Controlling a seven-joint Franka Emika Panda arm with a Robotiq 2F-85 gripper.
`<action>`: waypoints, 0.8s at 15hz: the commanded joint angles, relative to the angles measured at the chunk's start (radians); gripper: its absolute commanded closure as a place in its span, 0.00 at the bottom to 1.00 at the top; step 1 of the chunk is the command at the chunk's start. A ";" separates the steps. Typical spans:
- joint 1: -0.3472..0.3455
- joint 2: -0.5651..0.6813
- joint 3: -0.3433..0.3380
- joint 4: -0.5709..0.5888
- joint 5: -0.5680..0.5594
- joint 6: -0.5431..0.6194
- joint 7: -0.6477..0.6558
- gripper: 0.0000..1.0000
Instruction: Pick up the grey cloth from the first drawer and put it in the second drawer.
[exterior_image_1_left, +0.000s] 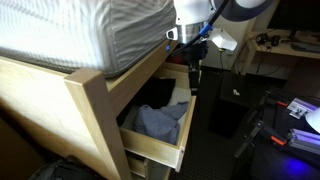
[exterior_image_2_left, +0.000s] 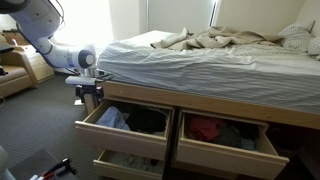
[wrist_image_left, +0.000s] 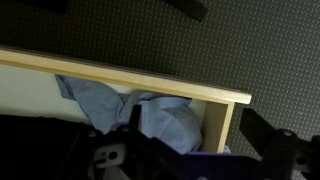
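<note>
Bedding lay rumpled on the wide bed (exterior_image_2_left: 200, 60), and under its frame two drawers stood pulled out side by side. The first drawer (exterior_image_2_left: 120, 142) held the grey cloth (exterior_image_2_left: 113, 118), bunched near its front beside darker clothes (exterior_image_2_left: 148, 122). The second drawer (exterior_image_2_left: 225, 158) showed something red (exterior_image_2_left: 205, 128). The gripper (exterior_image_1_left: 192, 72) hung just above the first drawer's outer end, its jaws apart and holding nothing, as far as the wrist view showed. I judged the risk like this: coming down so near the wooden front board (wrist_image_left: 120, 78), one finger could hit the wood, or the jaws could catch dark clothes together with the cloth.
</note>
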 joint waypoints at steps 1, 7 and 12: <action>-0.002 -0.108 -0.004 -0.060 0.075 0.078 -0.051 0.00; 0.013 -0.078 -0.016 -0.005 0.084 0.077 -0.020 0.00; 0.015 -0.074 -0.016 -0.004 0.084 0.077 -0.020 0.00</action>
